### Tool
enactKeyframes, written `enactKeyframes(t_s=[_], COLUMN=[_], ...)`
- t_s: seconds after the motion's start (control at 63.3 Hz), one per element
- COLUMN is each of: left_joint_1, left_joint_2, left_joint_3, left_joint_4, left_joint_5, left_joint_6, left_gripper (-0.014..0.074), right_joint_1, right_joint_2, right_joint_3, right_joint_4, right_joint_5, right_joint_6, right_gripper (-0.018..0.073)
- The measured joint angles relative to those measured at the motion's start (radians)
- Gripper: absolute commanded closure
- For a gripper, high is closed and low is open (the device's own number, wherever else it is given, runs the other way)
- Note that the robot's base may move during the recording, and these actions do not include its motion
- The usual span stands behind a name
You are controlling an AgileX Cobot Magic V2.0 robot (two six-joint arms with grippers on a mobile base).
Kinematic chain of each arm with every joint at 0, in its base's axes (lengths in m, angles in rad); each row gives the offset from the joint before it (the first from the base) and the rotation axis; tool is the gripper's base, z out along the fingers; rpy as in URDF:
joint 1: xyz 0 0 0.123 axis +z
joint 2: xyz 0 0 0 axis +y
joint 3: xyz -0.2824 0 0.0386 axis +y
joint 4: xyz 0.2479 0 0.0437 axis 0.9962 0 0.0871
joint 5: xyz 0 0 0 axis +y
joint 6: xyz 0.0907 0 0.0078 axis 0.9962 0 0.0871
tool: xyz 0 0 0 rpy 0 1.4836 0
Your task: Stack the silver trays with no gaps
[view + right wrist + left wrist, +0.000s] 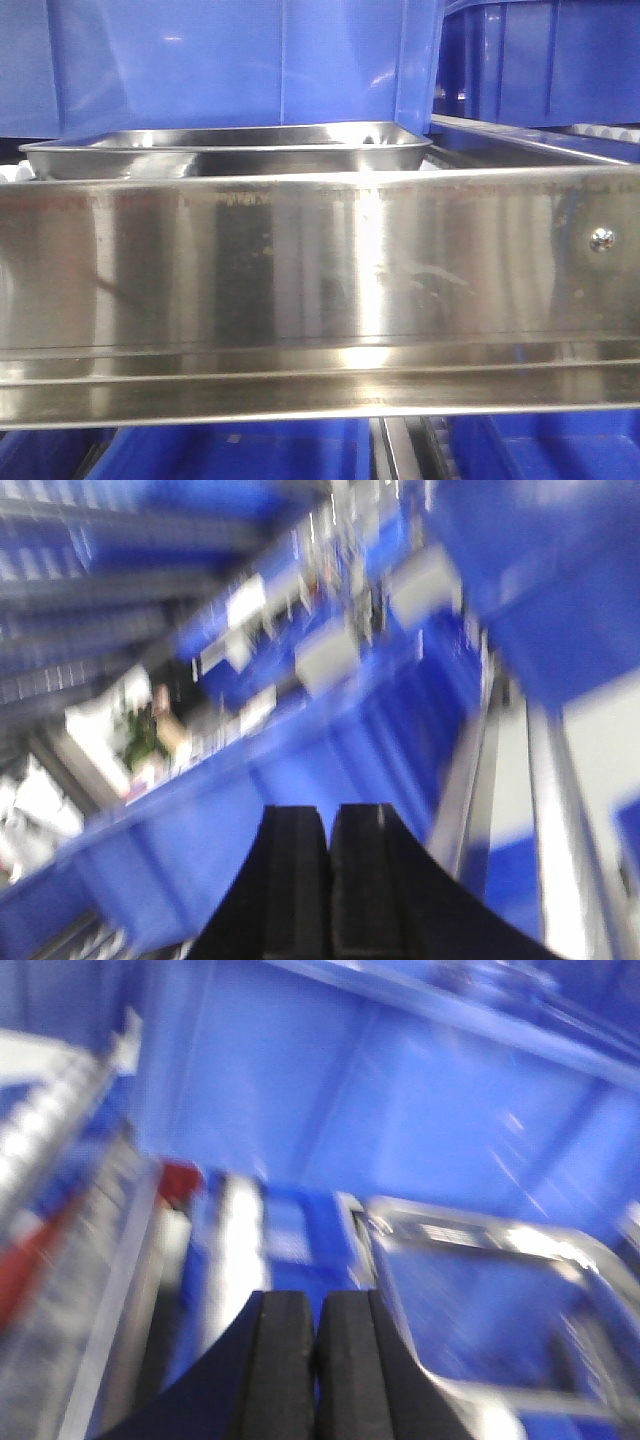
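Your left fingers point(285, 1360) are pressed flat together, pad against pad, with nothing caught between them. Just past their tips, ahead and off to the right in the left wrist view, lies the silver tray point(480, 1310). Its rolled rim and rounded near corner run close alongside the outer edge of the right-hand finger. The picture is too blurred for you to tell whether metal and finger touch, but the fingers are plainly beside the tray and not around its rim. Straight ahead of the tips a bright steel strip point(235, 1250) stands between blue surfaces, and a blue bin wall point(300, 1110) fills the background. Your right fingers point(295, 880) are likewise drawn together with only a thin dark seam between them, and they grip nothing. No tray can be made out in that view through the smear. You see only a long blue bin point(250, 810) beyond the tips and a steel rail point(470, 770) running away on the right. From the front camera, the tray point(225, 150) sits level, open side up, right behind a broad steel rail point(300, 260) that crosses the whole foreground and carries a screw point(602, 238) near its right end. A large blue bin point(250, 60) stands directly behind the tray, and another bin point(540, 60) stands to the right of it. You cannot tell from here whether a second tray is nested inside the first.
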Motion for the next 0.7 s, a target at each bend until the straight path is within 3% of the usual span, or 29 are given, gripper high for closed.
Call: enactKeyframes(t_s=[0.095, 0.221, 0.537, 0.696], left_joint_1=[-0.025, -0.045, -0.046, -0.046], left_joint_2=[0.000, 0.000, 0.076, 0.145], left_joint_3=[-0.054, -0.134, -0.176, -0.176], left_joint_4=[-0.062, -0.090, -0.090, -0.133], left_joint_5=[0.102, 0.132, 0.101, 0.129], left_joint_6=[0.067, 0.121, 0.129, 0.129], left_gripper=[0.0594, 0.0594, 0.0603, 0.0603], right_joint_1=[0.000, 0.000, 0.002, 0.072], right_joint_2=[0.050, 0.178, 0.553, 0.758], right_joint_3=[-0.046, -0.129, -0.499, -0.664], right_joint_4=[-0.004, -0.011, -0.079, -0.090], right_joint_5=[0.099, 0.237, 0.307, 0.450], right_joint_6=[-0.077, -0.183, -0.264, -0.273], right_gripper=[0.0638, 0.0638, 0.0638, 0.0638])
